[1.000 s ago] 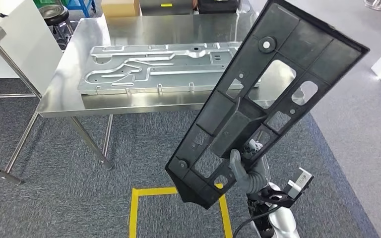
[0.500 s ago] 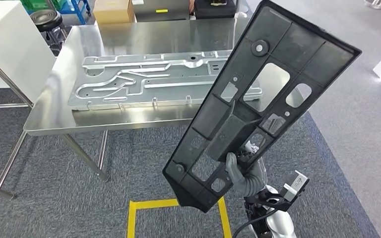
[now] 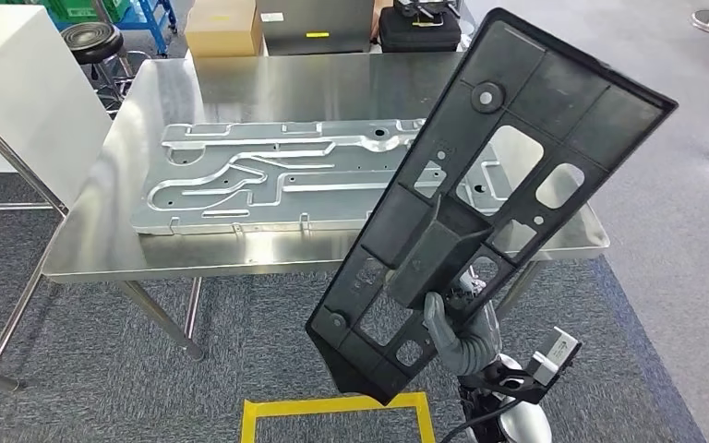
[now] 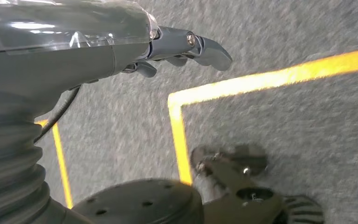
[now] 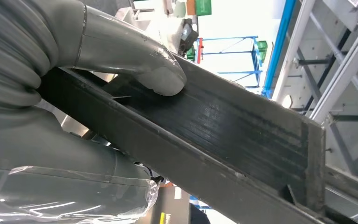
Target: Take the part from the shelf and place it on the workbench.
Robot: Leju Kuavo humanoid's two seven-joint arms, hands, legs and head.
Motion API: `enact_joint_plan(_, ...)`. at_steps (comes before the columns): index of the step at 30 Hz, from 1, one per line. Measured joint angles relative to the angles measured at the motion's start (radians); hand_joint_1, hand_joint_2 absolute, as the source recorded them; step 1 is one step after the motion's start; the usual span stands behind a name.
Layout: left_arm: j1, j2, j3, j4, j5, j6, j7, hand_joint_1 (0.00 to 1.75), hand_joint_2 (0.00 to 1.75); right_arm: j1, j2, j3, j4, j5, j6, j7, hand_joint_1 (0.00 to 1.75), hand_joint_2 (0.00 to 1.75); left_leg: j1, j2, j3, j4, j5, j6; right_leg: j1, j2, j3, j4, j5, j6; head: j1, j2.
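Observation:
A long black plastic panel (image 3: 517, 120) with several cut-outs stands tilted in front of me, its upper end over the workbench's right part. My right hand (image 3: 457, 337) grips it near its lower end, thumb on a raised box. Up close, the thumb (image 5: 135, 65) presses on the panel's raised box (image 5: 242, 135). The steel workbench (image 3: 268, 88) lies ahead, and a large silver stamped plate (image 3: 268, 180) rests on it. My left hand (image 4: 186, 46) hangs above the carpet, fingers loosely out, holding nothing.
A yellow tape square (image 3: 332, 406) marks the grey carpet at my feet. Left of the bench stands a white cabinet (image 3: 18, 83) with a black stool (image 3: 92, 41) behind it. A cardboard box (image 3: 222, 28) and a black case (image 3: 420, 28) sit beyond the bench.
The whole picture has shifted: the workbench now sits lower in view and its right end shows. The black panel stays in my right hand at the same tilt.

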Motion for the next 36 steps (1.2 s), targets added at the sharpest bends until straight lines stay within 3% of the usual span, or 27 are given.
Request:
enact_joint_plan(2, -0.004, 0.000, -0.001, 0.000, -0.002, 0.000, 0.001, 0.00, 1.75, 0.003, 0.000, -0.002, -0.006, 0.006, -0.001, 0.002, 1.75, 1.75, -0.003, -0.001, 0.011, 0.009, -0.001, -0.012, -0.002, 0.003, 0.015, -0.010, -0.005, -0.009, 0.001, 0.000)
enact_joint_plan(4, -0.006, 0.000, -0.001, -0.001, -0.002, 0.000, 0.001, 0.00, 1.75, 0.001, 0.001, -0.004, -0.013, 0.013, -0.002, 0.003, 1.75, 1.75, -0.001, 0.002, -0.009, 0.064, 0.011, -0.021, -0.008, 0.003, 0.043, -0.023, -0.015, -0.019, 0.001, 0.000)
enact_joint_plan(6, -0.008, 0.001, -0.002, -0.001, -0.004, -0.001, 0.002, 0.00, 1.75, -0.004, 0.003, -0.006, -0.015, 0.031, -0.004, 0.006, 1.75, 1.75, 0.003, 0.005, -0.078, 0.174, -0.007, -0.031, -0.010, 0.002, 0.068, -0.031, -0.028, -0.027, 0.001, 0.000)
enact_joint_plan(8, -0.008, 0.001, -0.003, -0.001, -0.006, -0.007, -0.007, 0.00, 1.75, -0.022, 0.002, -0.012, -0.010, 0.081, -0.021, 0.014, 1.75, 1.75, 0.009, 0.007, -0.157, 0.261, -0.070, -0.040, -0.011, 0.003, 0.088, -0.033, -0.044, -0.029, 0.000, 0.000)
enact_joint_plan(9, -0.009, 0.001, -0.004, -0.001, -0.007, -0.013, -0.015, 0.00, 1.75, -0.043, -0.001, -0.018, -0.001, 0.120, -0.037, 0.021, 1.75, 1.75, 0.012, 0.007, -0.183, 0.270, -0.096, -0.043, -0.012, 0.006, 0.099, -0.033, -0.053, -0.028, 0.000, 0.000)
enact_joint_plan(10, -0.010, 0.001, -0.006, -0.001, -0.009, -0.018, -0.026, 0.00, 1.75, -0.072, -0.008, -0.025, 0.012, 0.162, -0.056, 0.029, 1.75, 1.75, 0.014, 0.008, -0.197, 0.254, -0.101, -0.045, -0.014, 0.008, 0.111, -0.033, -0.063, -0.026, 0.000, 0.000)
enact_joint_plan(11, -0.010, 0.001, -0.009, -0.001, -0.008, -0.022, -0.036, 0.00, 1.75, -0.108, -0.017, -0.034, 0.030, 0.200, -0.075, 0.036, 1.75, 1.75, 0.016, 0.008, -0.201, 0.213, -0.074, -0.046, -0.016, 0.011, 0.124, -0.033, -0.072, -0.022, 0.000, 0.000)
enact_joint_plan(13, -0.007, 0.001, -0.024, -0.001, 0.009, -0.026, -0.048, 0.00, 1.75, -0.195, -0.041, -0.055, 0.082, 0.253, -0.098, 0.042, 1.75, 1.75, 0.019, 0.012, -0.198, 0.098, 0.050, -0.045, -0.018, 0.014, 0.146, -0.029, -0.092, -0.013, 0.000, 0.000)
enact_joint_plan(15, -0.005, 0.001, -0.046, -0.001, 0.031, -0.027, -0.056, 0.00, 1.75, -0.280, -0.062, -0.078, 0.137, 0.310, -0.130, 0.048, 1.75, 1.75, 0.018, 0.015, -0.198, 0.035, 0.137, -0.036, -0.016, 0.017, 0.153, -0.023, -0.109, 0.001, 0.001, 0.000)
enact_joint_plan(17, -0.007, 0.002, -0.065, -0.001, 0.036, -0.024, -0.064, 0.00, 1.75, -0.371, -0.086, -0.089, 0.193, 0.449, -0.221, 0.076, 1.75, 1.75, 0.014, 0.014, -0.201, 0.031, 0.150, -0.021, -0.015, 0.018, 0.155, -0.024, -0.119, 0.016, 0.001, 0.000)
enact_joint_plan(19, -0.014, 0.001, -0.081, -0.001, 0.033, -0.018, -0.073, 0.00, 1.75, -0.513, -0.127, -0.072, 0.305, 0.749, -0.379, 0.149, 1.75, 1.75, 0.013, 0.013, -0.200, 0.023, 0.156, -0.007, -0.020, 0.011, 0.148, -0.011, -0.131, 0.027, 0.001, 0.000)
enact_joint_plan(21, -0.027, 0.001, -0.096, -0.001, 0.031, -0.014, -0.079, 0.00, 1.75, -0.707, -0.173, -0.024, 0.503, 1.117, -0.524, 0.240, 1.75, 1.75, 0.012, 0.014, -0.198, 0.017, 0.159, 0.004, -0.024, 0.003, 0.100, 0.075, -0.171, 0.034, 0.001, 0.000)
enact_joint_plan(23, -0.040, 0.001, -0.104, -0.001, 0.031, -0.016, -0.085, 0.00, 1.75, -0.886, -0.208, 0.041, 0.723, 1.363, -0.583, 0.310, 1.75, 1.75, 0.008, 0.014, -0.197, 0.016, 0.155, 0.011, -0.023, 0.001, 0.021, 0.207, -0.213, 0.038, 0.001, 0.000)
enact_joint_plan(24, -0.044, 0.001, -0.107, -0.001, 0.032, -0.017, -0.089, 0.00, 1.75, -0.949, -0.219, 0.074, 0.821, 1.431, -0.591, 0.337, 1.75, 1.75, 0.006, 0.012, -0.193, 0.016, 0.153, 0.014, -0.023, 0.001, -0.009, 0.249, -0.214, 0.038, 0.001, 0.000)
enact_joint_plan(25, -0.047, 0.001, -0.111, -0.001, 0.032, -0.018, -0.091, 0.00, 1.75, -0.995, -0.228, 0.102, 0.908, 1.471, -0.594, 0.359, 1.75, 1.75, 0.006, 0.007, -0.188, 0.016, 0.149, 0.017, -0.022, 0.001, -0.022, 0.255, -0.194, 0.036, 0.001, 0.000)
enact_joint_plan(26, -0.048, 0.001, -0.114, -0.001, 0.032, -0.019, -0.093, 0.00, 1.75, -1.025, -0.233, 0.125, 0.980, 1.493, -0.598, 0.374, 1.75, 1.75, 0.005, 0.002, -0.180, 0.016, 0.145, 0.017, -0.021, 0.001, -0.018, 0.222, -0.157, 0.033, 0.001, 0.000)
enact_joint_plan(28, -0.047, -0.002, -0.120, -0.001, 0.032, -0.019, -0.095, 0.00, 1.75, -1.059, -0.236, 0.159, 1.087, 1.510, -0.609, 0.390, 1.75, 1.75, 0.004, -0.008, -0.165, 0.016, 0.135, 0.016, -0.015, 0.001, 0.022, 0.091, -0.064, 0.019, 0.001, 0.000)
enact_joint_plan(29, -0.047, -0.003, -0.122, 0.000, 0.032, -0.019, -0.096, 0.00, 1.75, -1.071, -0.236, 0.173, 1.126, 1.514, -0.616, 0.392, 1.75, 1.75, 0.002, -0.011, -0.162, 0.015, 0.132, 0.013, -0.010, 0.000, 0.039, 0.037, -0.035, 0.012, 0.001, 0.000)
enact_joint_plan(30, -0.047, -0.006, -0.123, 0.000, 0.032, -0.019, -0.097, 0.00, 1.75, -1.081, -0.236, 0.185, 1.161, 1.518, -0.621, 0.395, 1.75, 1.75, 0.002, -0.012, -0.162, 0.015, 0.131, 0.010, -0.007, -0.001, 0.051, 0.002, -0.021, 0.007, 0.001, 0.000)
enact_joint_plan(32, -0.047, -0.008, -0.124, 0.000, 0.031, -0.018, -0.099, 0.00, 1.75, -1.096, -0.236, 0.205, 1.217, 1.527, -0.622, 0.402, 1.75, 1.75, 0.002, -0.014, -0.165, 0.012, 0.130, 0.002, -0.002, -0.001, 0.057, -0.020, -0.026, 0.001, 0.001, 0.000)
enact_joint_plan(34, -0.045, -0.008, -0.125, -0.001, 0.030, -0.010, -0.101, 0.00, 1.75, -1.098, -0.236, 0.221, 1.253, 1.537, -0.616, 0.411, 1.75, 1.75, 0.001, -0.009, -0.169, 0.017, 0.122, -0.009, -0.009, -0.002, 0.068, -0.038, -0.030, -0.005, 0.001, 0.000)
enact_joint_plan(36, -0.044, -0.007, -0.126, -0.001, 0.030, 0.002, -0.105, 0.00, 1.75, -1.095, -0.235, 0.233, 1.285, 1.543, -0.613, 0.418, 1.75, 1.75, 0.002, -0.002, -0.197, 0.078, 0.087, -0.020, -0.017, -0.004, 0.079, -0.051, -0.029, -0.010, 0.001, 0.000)
